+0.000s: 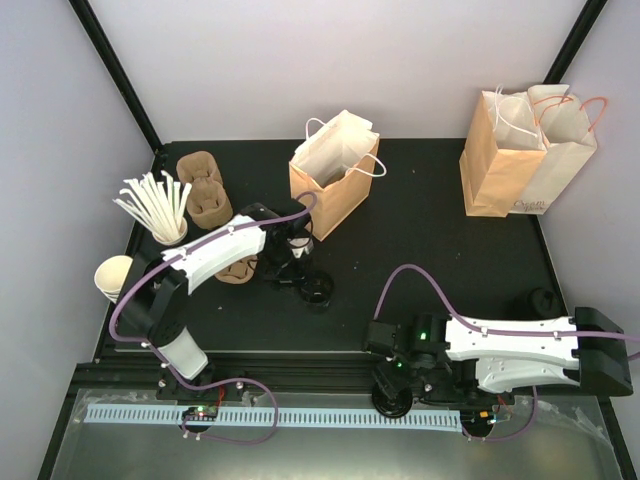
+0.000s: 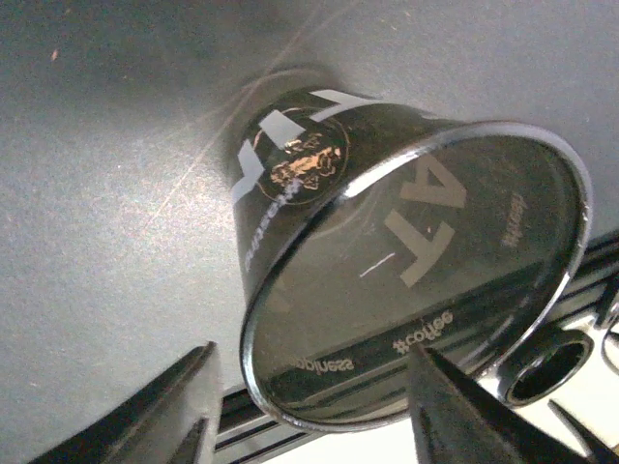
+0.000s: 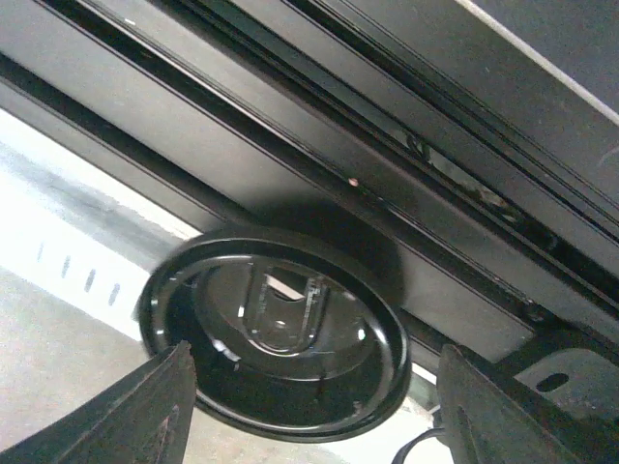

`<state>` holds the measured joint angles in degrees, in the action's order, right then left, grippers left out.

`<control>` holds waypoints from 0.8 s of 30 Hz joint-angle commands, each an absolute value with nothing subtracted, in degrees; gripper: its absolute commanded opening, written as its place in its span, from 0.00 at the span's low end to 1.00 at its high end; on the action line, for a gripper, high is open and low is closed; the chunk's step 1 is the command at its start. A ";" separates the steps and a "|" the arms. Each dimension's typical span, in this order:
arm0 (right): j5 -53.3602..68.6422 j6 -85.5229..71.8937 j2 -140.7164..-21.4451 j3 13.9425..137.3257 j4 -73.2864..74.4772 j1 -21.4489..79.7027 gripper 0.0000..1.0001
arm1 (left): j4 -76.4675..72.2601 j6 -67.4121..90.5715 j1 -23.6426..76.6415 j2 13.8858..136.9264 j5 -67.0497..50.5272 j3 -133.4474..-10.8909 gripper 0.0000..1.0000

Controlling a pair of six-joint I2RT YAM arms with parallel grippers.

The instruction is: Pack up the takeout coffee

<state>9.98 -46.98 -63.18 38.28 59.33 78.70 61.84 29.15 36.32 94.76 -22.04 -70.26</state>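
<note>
Straddling a glossy black round plastic lid (image 3: 276,338) at the black table (image 1: 430,230)'s near edge, the right gripper (image 3: 317,356) gapes, unclamped. Mid-table, the left gripper (image 2: 311,350) is spread open just short of the white-printed takeout coffee (image 2: 387,271) cup. The brown paper bag (image 1: 330,185) stands beyond, so bagging remains.

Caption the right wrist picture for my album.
Right gripper, jaws open, flanks a glossy black round lid.

Pale lilac walls (image 1: 300,60) enclose a black table (image 1: 430,240) on three sides.
</note>
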 commanded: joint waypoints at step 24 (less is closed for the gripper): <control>9.02 -50.26 -71.92 33.06 49.33 83.22 0.45 | 64.45 33.30 32.41 74.02 -14.11 -77.65 0.88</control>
